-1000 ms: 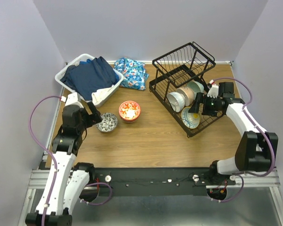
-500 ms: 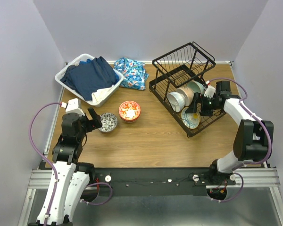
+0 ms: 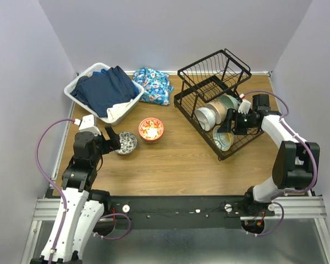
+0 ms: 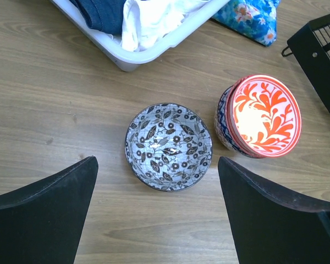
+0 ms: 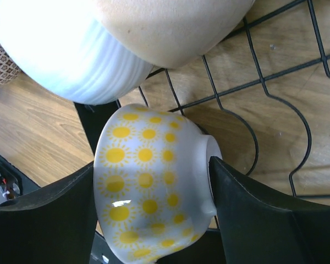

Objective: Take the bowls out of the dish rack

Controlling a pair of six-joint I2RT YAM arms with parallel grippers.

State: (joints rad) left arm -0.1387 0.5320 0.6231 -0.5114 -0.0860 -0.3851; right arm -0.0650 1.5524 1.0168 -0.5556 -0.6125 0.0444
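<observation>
About a third done, by judgement: three bowls out on the table, at least four left in the dish rack.

At the far left, left gripper spread open and holding nothing. Hanging well above and to the left of a black-and-white leaf bowl, upright on the wood, seen between the two fingers and not touched. To the right of the right finger, a red-orange floral bowl nested in a blue patterned bowl. Ahead of the fingers, a white laundry basket with clothes and a blue floral cloth, no part of the task.

Further right, right gripper set inside the lower tier of the rack. Jaws wide on both sides of a sun-patterned bowl lying on its side, pads at its wall and foot. Most likely pressing, not only flanking. Just beyond the fingers, a white ribbed bowl and a tan bowl, also tipped on the wires. Beside these, a mint green bowl.

Shown by the left wrist view alone: the blue bowl under the red one, read from above as a single bowl. Shown by the right wrist view alone: the yellow suns and the closeness of the pads. Given by the top view alone: the mint green bowl, the whole count, and the upper tier with no bowl in it.
</observation>
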